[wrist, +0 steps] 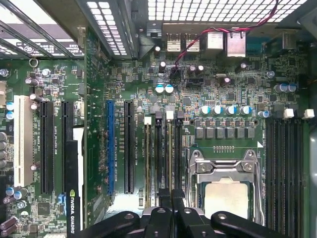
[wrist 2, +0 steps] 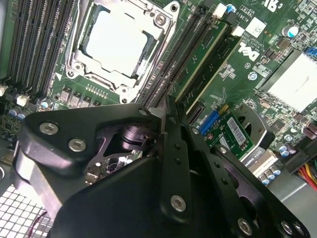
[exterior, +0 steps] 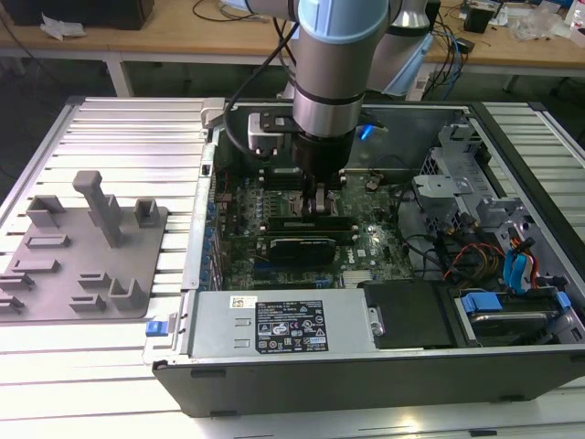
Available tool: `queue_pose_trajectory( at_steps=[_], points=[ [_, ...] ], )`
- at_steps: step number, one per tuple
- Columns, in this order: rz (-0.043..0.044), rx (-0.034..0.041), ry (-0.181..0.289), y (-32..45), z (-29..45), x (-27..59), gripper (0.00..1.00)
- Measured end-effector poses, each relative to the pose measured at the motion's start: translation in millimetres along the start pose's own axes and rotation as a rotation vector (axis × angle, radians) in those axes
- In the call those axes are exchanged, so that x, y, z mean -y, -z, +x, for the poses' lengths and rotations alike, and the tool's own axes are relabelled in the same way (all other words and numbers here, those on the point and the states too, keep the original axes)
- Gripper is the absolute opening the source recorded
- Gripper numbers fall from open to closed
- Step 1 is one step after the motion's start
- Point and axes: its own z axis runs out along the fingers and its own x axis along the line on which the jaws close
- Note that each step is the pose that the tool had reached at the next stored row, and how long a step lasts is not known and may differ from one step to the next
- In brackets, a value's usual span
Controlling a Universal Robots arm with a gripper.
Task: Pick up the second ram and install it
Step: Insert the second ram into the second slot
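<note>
Exterior view: the arm reaches down into the open computer case [exterior: 366, 389], which lies on the slatted tabletop [exterior: 119, 137]. The claw [exterior: 316, 203] is low over the motherboard [exterior: 366, 251], at the memory slots, behind the power supply [exterior: 283, 325]. A grey fixture plate [exterior: 82, 261] sits on the tabletop toward the exterior view's left, well apart from the claw. First wrist view: the claw [wrist: 171, 192] stands at the bank of memory slots just beside the CPU socket [wrist: 225, 186]. The second ram [wrist: 170, 148] stands on edge in one of these slots, its far end at a white clip [wrist: 170, 115]. The stick's near end runs straight in between the two fingers [wrist: 164, 196], which are drawn close together and clamp its upper edge. A further stick [wrist: 148, 158] stands in a slot near it, on the side away from the socket. Second wrist view: the claw [wrist 2: 167, 105] narrows to a closed tip directly on the slot bank next to the CPU socket [wrist 2: 116, 42]. The second ram [wrist 2: 200, 54] shows as a green strip leading from the tip toward the white end clips [wrist 2: 221, 10]. Whether the stick is fully seated cannot be told.
</note>
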Motion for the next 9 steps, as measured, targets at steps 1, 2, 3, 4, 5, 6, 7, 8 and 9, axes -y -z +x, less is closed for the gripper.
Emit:
queue_pose_trajectory(
  at_steps=[1,2,3,4,5,6,7,8,9],
  points=[
    [0.0,0.0,0.0,-0.1,0.0,0.0,0.09],
    [0.0002,0.0003,0.0,-0.9,-0.1,0.0,0.09],
    [0.0,0.0002,0.0,-1.4,0.0,0.0,0.09],
    [0.0,0.0001,0.0,-1.4,0.0,0.0,0.09],
    [0.0,0.0001,0.0,-1.5,0.0,0.0,0.09],
    [0.0,0.0004,0.0,-1.5,0.0,0.0,0.09],
    [0.0004,0.0021,0.0,-1.4,-0.1,0.0,0.09],
    [0.0002,0.0021,0.0,-0.7,0.0,0.0,0.09],
    [0.0002,0.0022,0.0,-0.6,0.0,0.0,0.09]
  ],
)
